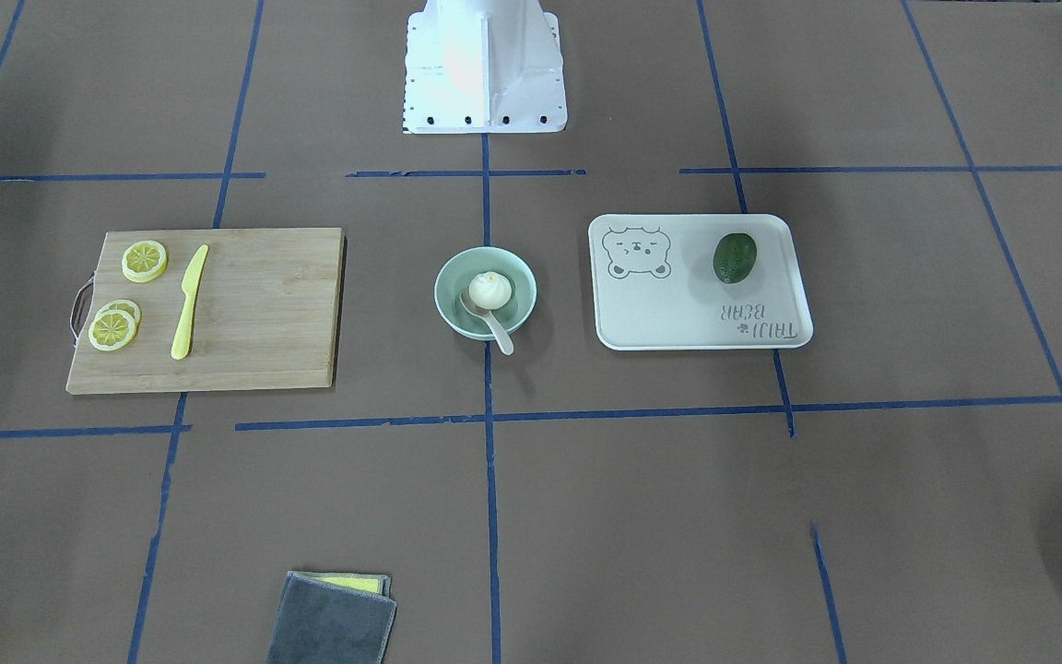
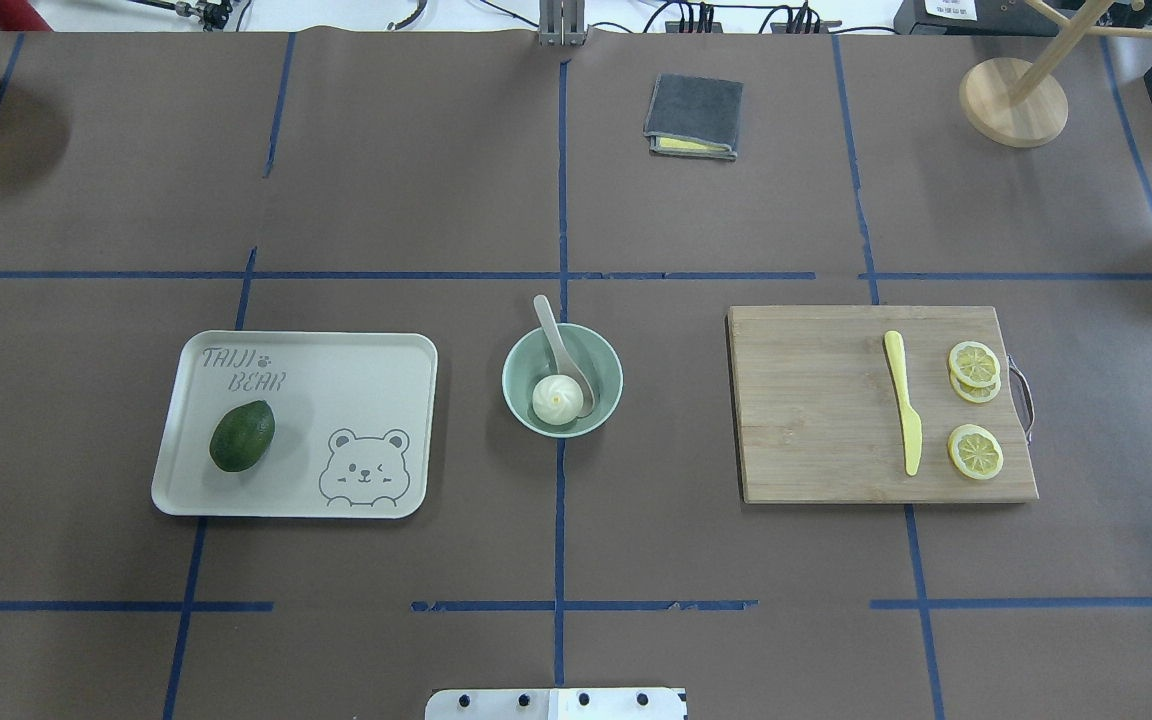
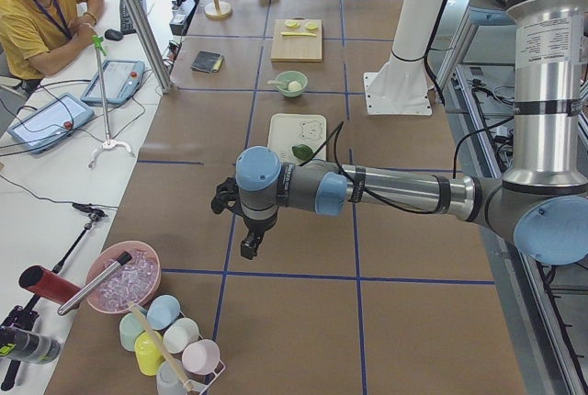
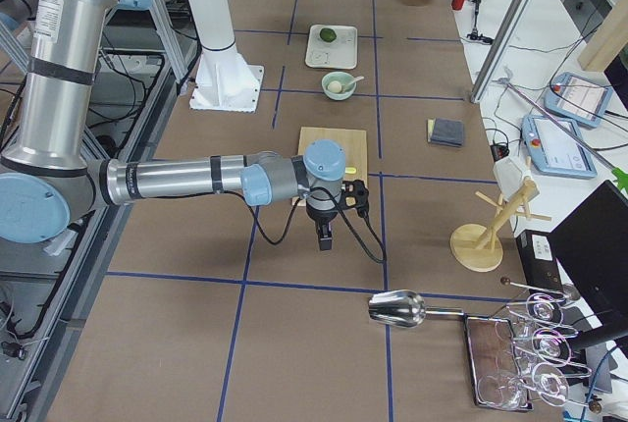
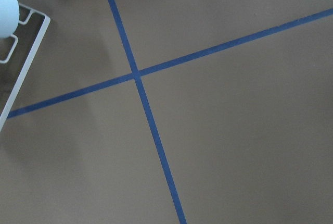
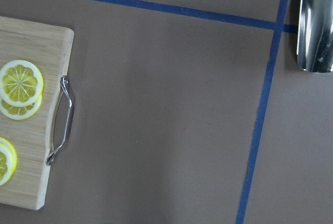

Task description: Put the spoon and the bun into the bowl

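Mint-green and plain, the bowl (image 2: 516, 372) sits at the centre of the overhead view on the brown counter (image 2: 636, 520); the bun (image 2: 558, 399) rests inside it, toward the lower side of the frame; the spoon (image 2: 554, 335) lies with its scoop down in the bowl just right of the bun, perhaps touching it, though the detail is too small to be sure; its handle leans on the upper rim and juts out past it. Judged from this, both items are in place and the task looks done.

The weak point is that overhanging handle; a knock to the bowl, or a sleeve of cable sweeping over the middle, could lever the spoon out and roll the bun with it. Neither arm is near: the left hand (image 3: 249, 248) hangs well above bare counter in the left side view's foreground, and the right hand (image 4: 324, 237) hangs likewise in the right side view, just past the cutting board (image 2: 806, 420); whether either is open or closed cannot be told from those angles. Any return path across the centre would be the likely cause of trouble.
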You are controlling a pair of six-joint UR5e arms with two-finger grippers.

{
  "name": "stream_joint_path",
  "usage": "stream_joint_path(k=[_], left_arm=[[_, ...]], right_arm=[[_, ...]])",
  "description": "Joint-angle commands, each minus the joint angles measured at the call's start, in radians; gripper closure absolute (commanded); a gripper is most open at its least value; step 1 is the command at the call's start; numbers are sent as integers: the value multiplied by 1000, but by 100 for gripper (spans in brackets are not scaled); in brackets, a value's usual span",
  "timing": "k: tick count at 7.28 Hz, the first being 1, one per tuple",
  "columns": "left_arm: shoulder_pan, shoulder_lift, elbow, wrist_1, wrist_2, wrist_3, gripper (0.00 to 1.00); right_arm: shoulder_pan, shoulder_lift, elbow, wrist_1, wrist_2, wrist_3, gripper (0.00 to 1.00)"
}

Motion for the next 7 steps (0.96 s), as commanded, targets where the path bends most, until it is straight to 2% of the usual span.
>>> stream_joint_path(k=[1, 4, 6, 7], left_arm=[[-2, 10, 12, 40, -13, -1, 0], [4, 2, 51, -33, -13, 0, 0], [4, -16, 72, -135, -10, 1, 0], [4, -27, 75, -109, -10, 2, 0]], right_arm=[[38, 6, -5, -47, 13, -67, 0], [58, 5, -11, -47, 13, -67, 0], [60, 3, -21, -58, 36, -67, 0], [66, 21, -21, -93, 36, -68, 0]])
